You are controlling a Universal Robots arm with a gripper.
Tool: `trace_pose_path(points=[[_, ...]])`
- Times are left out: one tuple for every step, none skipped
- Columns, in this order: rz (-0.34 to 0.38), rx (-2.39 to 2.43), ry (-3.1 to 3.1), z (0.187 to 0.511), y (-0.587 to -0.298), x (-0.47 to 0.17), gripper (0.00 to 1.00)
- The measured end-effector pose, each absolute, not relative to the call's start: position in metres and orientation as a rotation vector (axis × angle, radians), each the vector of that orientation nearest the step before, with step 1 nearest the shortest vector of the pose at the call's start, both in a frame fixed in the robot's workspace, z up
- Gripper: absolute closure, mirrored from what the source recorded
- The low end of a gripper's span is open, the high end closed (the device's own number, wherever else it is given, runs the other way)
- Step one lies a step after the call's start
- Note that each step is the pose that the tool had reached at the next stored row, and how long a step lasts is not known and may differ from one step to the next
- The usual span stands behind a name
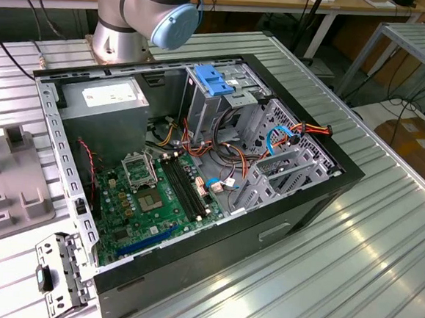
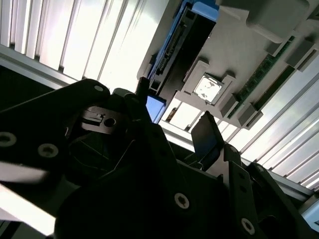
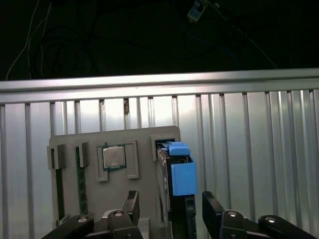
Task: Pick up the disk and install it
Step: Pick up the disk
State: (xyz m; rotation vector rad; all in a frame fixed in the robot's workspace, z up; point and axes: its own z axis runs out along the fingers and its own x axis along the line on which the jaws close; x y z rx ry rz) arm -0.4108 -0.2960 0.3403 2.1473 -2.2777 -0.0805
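The disk (image 3: pixel 181 178) stands on its edge in a slot of a grey holder tray (image 3: pixel 142 139); its dark body and blue side rails show. In the first wrist view my gripper (image 3: pixel 172 208) is open, one finger on each side of the disk's near end, not touching it. In the second wrist view the disk (image 2: pixel 182 47) lies just beyond the fingertips (image 2: pixel 204 133), with a blue rail end (image 2: pixel 155 107) between them. The open computer case (image 1: pixel 197 165) lies on the table in the exterior view, with a metal drive cage (image 1: pixel 227 109) inside.
The tray also holds a processor chip (image 3: pixel 113 157) and a memory stick (image 3: pixel 79 184). In the exterior view the tray (image 1: pixel 4 187) sits at the left beside the case. The arm's base (image 1: pixel 135 20) stands behind the case. A power-supply box (image 1: pixel 105 117) and motherboard (image 1: pixel 158 195) fill the case.
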Motion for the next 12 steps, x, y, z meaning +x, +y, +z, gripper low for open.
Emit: trace_pose_path(points=[[-0.081,2.147,-2.278,0.3403,-0.2960,-0.4108,0.38],[-0.081,2.147,-2.278,0.3403,-0.2960,-0.4108,0.38],[-0.081,2.147,-2.278,0.3402,-0.2960,-0.4108,0.38],[-0.081,2.147,-2.278,0.3402,-0.2960,-0.4108,0.38],[-0.081,2.147,-2.278,0.3402,-0.2960,-0.4109,0.38],[-0.080,2.147,-2.278,0.3402,-0.2960,-0.4109,0.38],[-0.081,2.147,-2.278,0.3402,-0.2960,-0.4109,0.38],[-0.081,2.147,-2.278,0.3401,-0.2960,-0.4109,0.38],[-0.080,2.147,-2.278,0.3400,-0.2959,-0.4112,0.38],[-0.080,2.147,-2.278,0.3401,-0.2959,-0.4115,0.38],[-0.081,2.147,-2.278,0.3401,-0.2956,-0.4120,0.38],[-0.081,2.147,-2.278,0.3401,-0.2951,-0.4124,0.38]])
